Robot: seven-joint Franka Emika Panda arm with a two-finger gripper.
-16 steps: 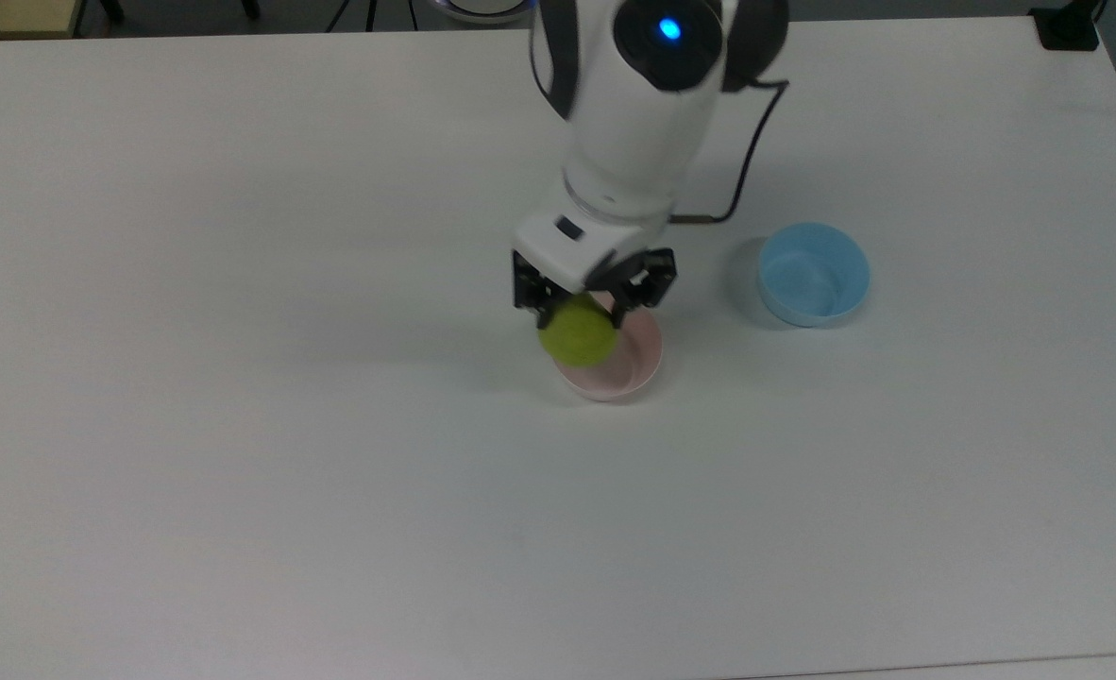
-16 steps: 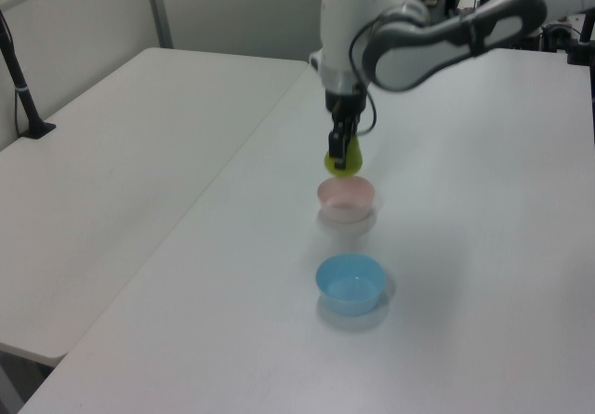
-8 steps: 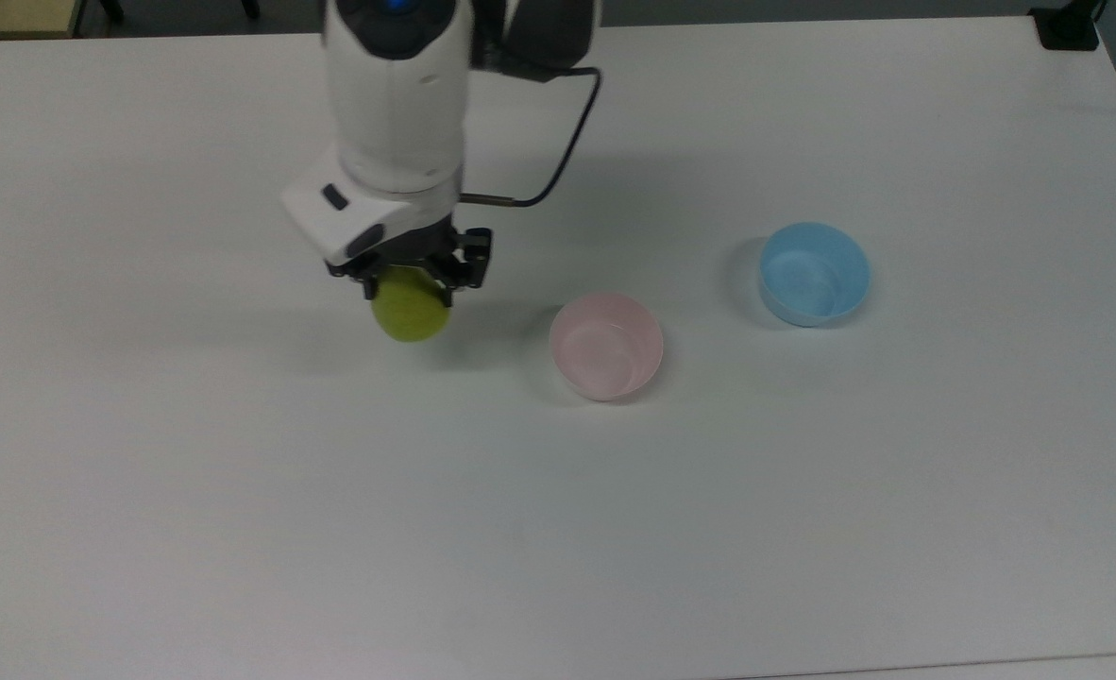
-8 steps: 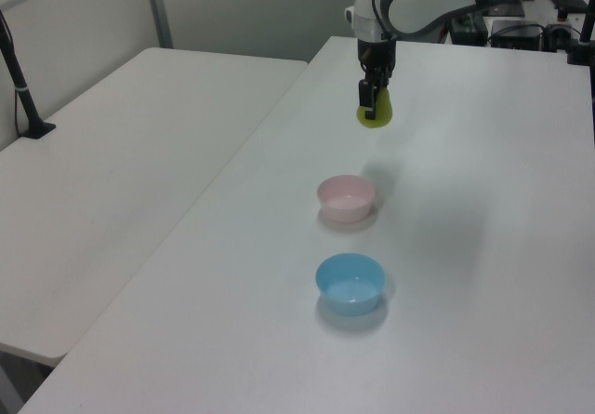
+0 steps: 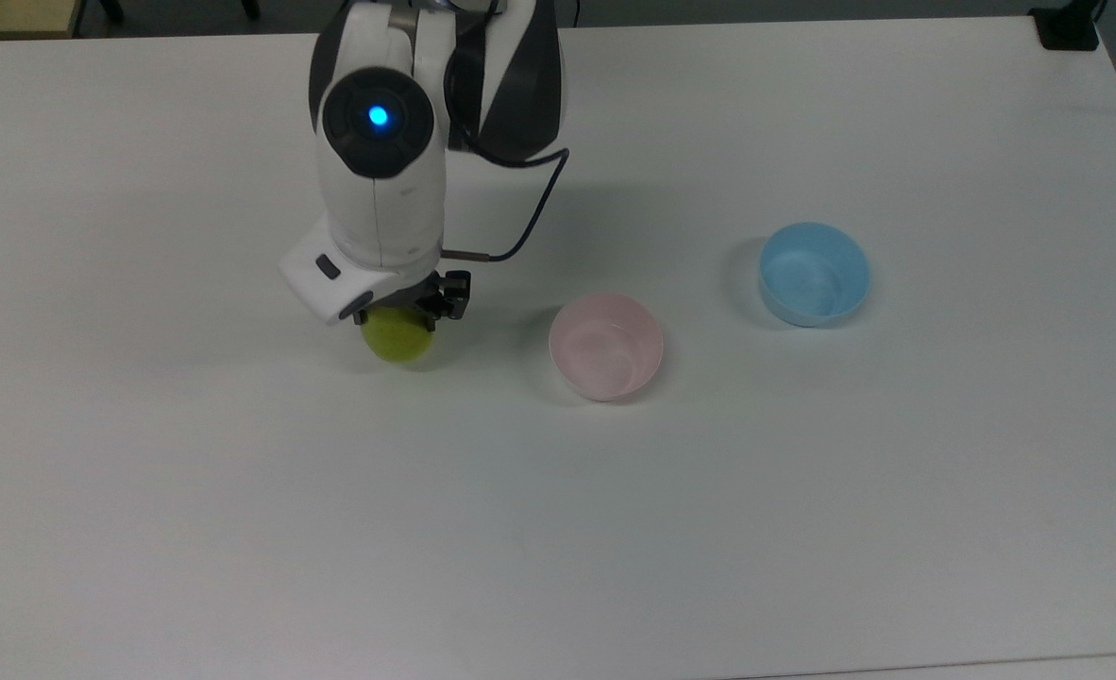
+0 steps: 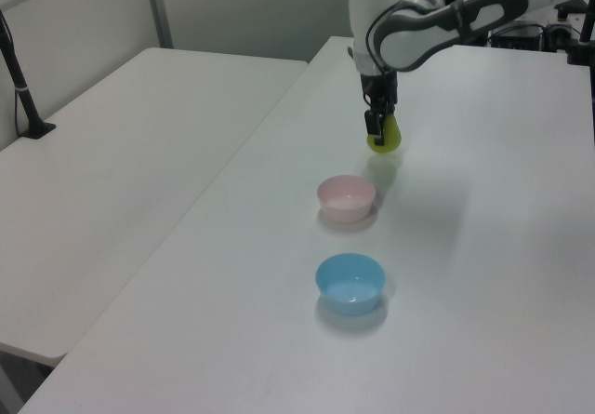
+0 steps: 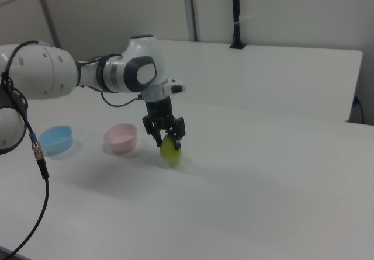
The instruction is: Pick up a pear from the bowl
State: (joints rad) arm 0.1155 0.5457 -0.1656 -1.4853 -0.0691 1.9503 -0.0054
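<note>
My gripper is shut on the yellow-green pear, holding it by its upper part. The pear hangs low over the white table, well to the top view's left of the pale pink bowl. In the left view the pear and gripper are beyond the pink bowl. Seen in the right view, the pear is under the gripper, just right of the bowl. Nothing lies in the pink bowl. Whether the pear touches the table, I cannot tell.
A light blue bowl stands to the top view's right of the pink one, with nothing in it; it also appears in the left view and the right view. A second white table adjoins on the left view's left.
The gripper carried the pear from above the pink bowl to the top view's left, then lowered it close to the table. Both bowls stayed put.
</note>
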